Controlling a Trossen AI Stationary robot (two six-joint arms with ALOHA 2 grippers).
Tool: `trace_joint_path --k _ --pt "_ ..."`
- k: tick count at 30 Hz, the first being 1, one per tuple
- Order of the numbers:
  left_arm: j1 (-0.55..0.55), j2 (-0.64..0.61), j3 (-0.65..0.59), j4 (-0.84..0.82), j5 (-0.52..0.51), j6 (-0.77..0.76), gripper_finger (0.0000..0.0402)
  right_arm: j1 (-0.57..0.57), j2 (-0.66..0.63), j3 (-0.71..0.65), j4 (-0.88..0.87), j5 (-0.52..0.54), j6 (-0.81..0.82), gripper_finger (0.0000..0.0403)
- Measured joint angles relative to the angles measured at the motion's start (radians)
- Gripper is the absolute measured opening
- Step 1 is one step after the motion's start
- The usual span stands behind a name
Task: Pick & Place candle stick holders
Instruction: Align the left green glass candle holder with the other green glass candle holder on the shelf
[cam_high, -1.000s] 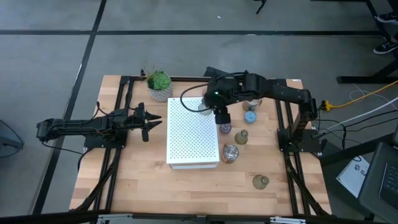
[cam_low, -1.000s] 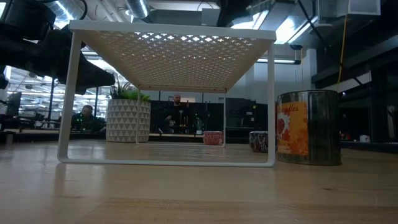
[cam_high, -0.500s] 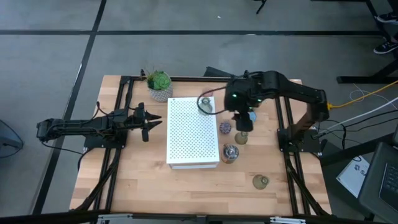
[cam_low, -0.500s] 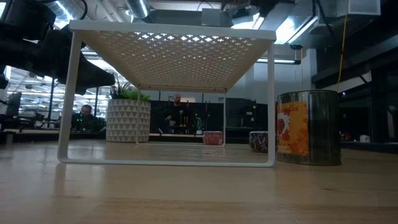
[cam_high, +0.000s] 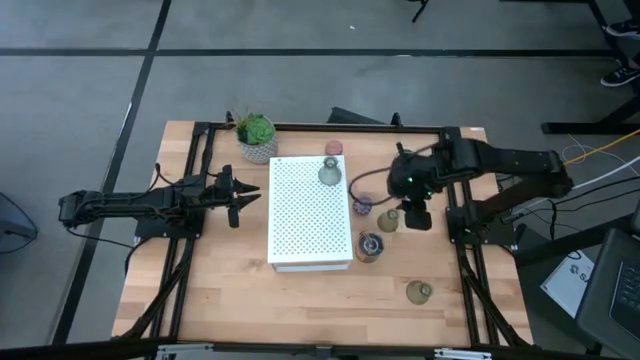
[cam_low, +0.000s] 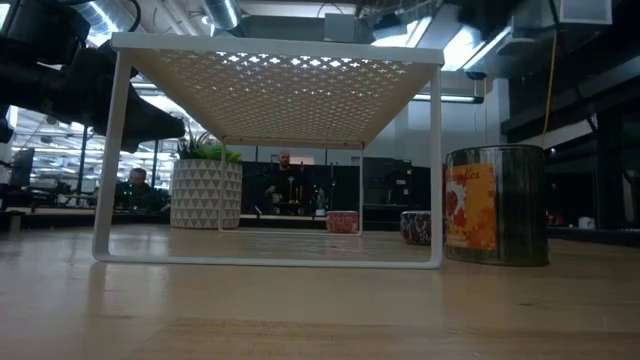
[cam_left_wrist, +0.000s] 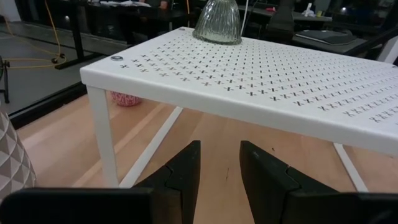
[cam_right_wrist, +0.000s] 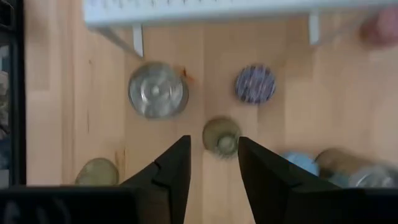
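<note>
One olive-green glass holder (cam_high: 329, 172) stands on its base on top of the white perforated box (cam_high: 310, 212), near its far right corner. To the right of the box, on the table, stand a purple holder (cam_high: 361, 207), an olive one (cam_high: 388, 220), a silvery one (cam_high: 370, 246) and another olive one (cam_high: 419, 291). A pink holder (cam_high: 333, 149) sits behind the box. My right gripper (cam_high: 415, 215) hovers open and pointing down, just right of the olive holder (cam_right_wrist: 221, 137). A blue holder (cam_right_wrist: 297, 163) shows beside it. My left gripper (cam_high: 240, 197) waits open to the left of the box.
A green plant in a white pot (cam_high: 257, 137) stands at the far left corner of the box. The table's black frame rails (cam_high: 455, 200) run along both sides. Bare wood lies in front of the box toward the near edge (cam_high: 300, 310).
My right gripper has drawn away from the box's far right corner toward the table's right edge and slightly nearer, sinking a little and rolling its wrist. The olive glass holder, covered by the arm a second ago, now stands uncovered on top of the box.
</note>
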Motion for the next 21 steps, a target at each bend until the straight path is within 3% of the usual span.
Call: trace_joint_path --k 10,21 --pt "0.0 0.0 0.0 0.001 0.0 0.0 0.0107 0.117 -0.164 -0.349 0.087 0.0 0.286 0.0134" --pt "0.0 0.0 0.0 0.001 0.0 0.0 0.0107 0.255 -0.166 -0.418 0.176 0.016 0.412 0.0134"
